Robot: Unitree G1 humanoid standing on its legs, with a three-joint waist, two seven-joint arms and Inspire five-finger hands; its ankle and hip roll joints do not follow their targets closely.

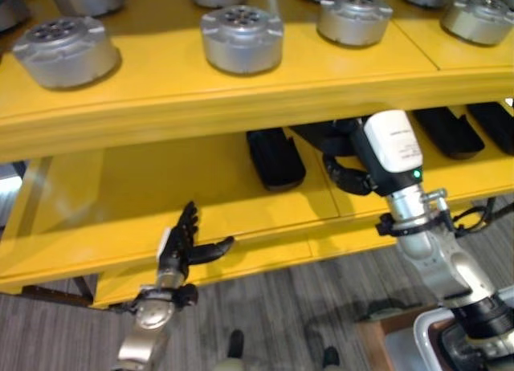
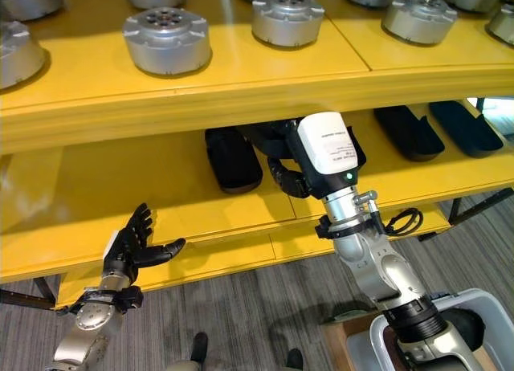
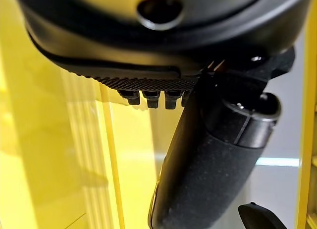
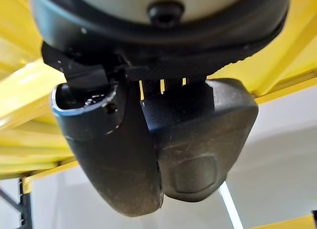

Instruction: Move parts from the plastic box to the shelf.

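Silver discs [image 1: 241, 38] overhead — black parts [image 1: 275, 156] flank right robot hand [image 2: 293, 177].

A yellow shelf unit [image 1: 241, 98] stood over a grey striped floor [image 1: 273, 315]. On its upper shelf lay round silver metal parts [image 1: 241, 38], set out in rows and apart from one another. On the lower shelf [image 1: 161, 194] lay long black parts [image 1: 275, 158]: one near the middle and two more [image 1: 446, 130] toward the right end, all lying flat. The left stretch of the lower shelf was bare yellow.
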